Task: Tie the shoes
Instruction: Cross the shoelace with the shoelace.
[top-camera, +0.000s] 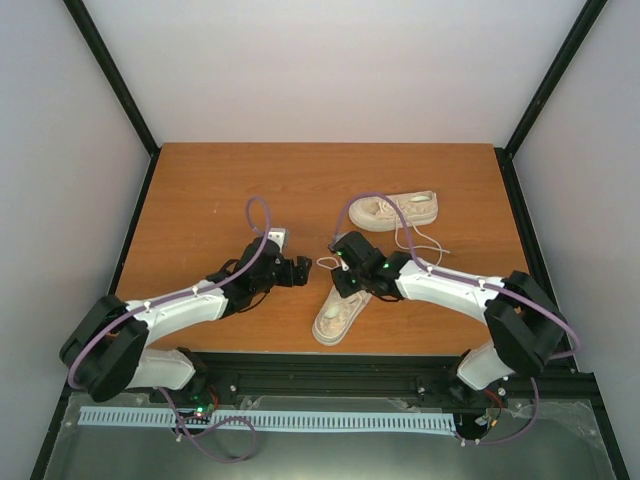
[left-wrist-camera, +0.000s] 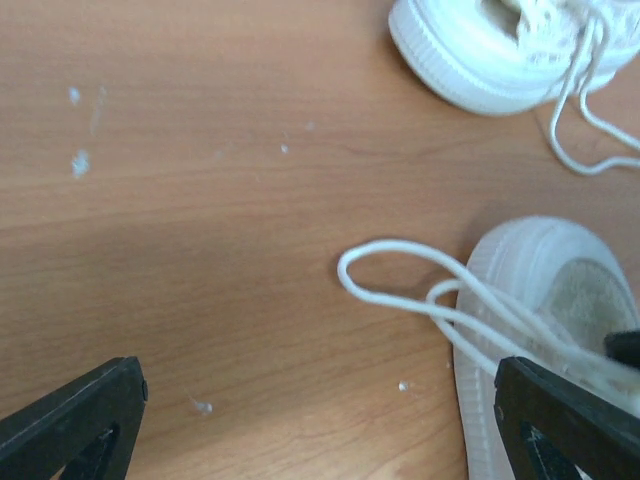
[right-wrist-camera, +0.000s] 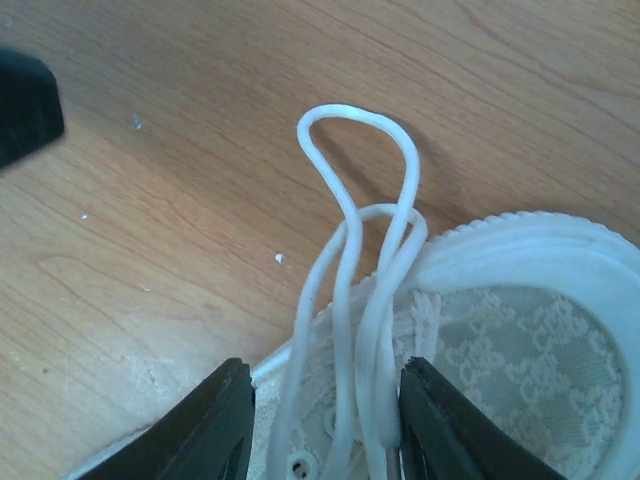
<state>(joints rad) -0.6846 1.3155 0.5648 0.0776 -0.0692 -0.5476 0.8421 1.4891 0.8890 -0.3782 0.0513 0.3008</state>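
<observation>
Noted on the brown wooden table (top-camera: 210, 190): a pair of small cream low-top canvas sneakers with pale rubber soles.
- **Position:** The near sneaker (top-camera: 335, 318) is found at lower centre of the top view, partly covered by the right gripper (right-wrist-camera: 325, 405). The far sneaker (top-camera: 400, 210) is seen upright on its sole, upper right of centre, its laces trailing loose.
- **Lace:** A long thin white lace loop (right-wrist-camera: 352, 108) rises from the near sneaker.
- **Jaws:** The right jaws are held half-spread astride the lace strands, not clamped. The left gripper (left-wrist-camera: 318, 385) is spread wide over bare wood, with nothing between its jaws.
- **Handling:** The lace is judged limp, light and slippery, and best pinched at the loop's crown. The shoes are judged light and easily dragged.
</observation>
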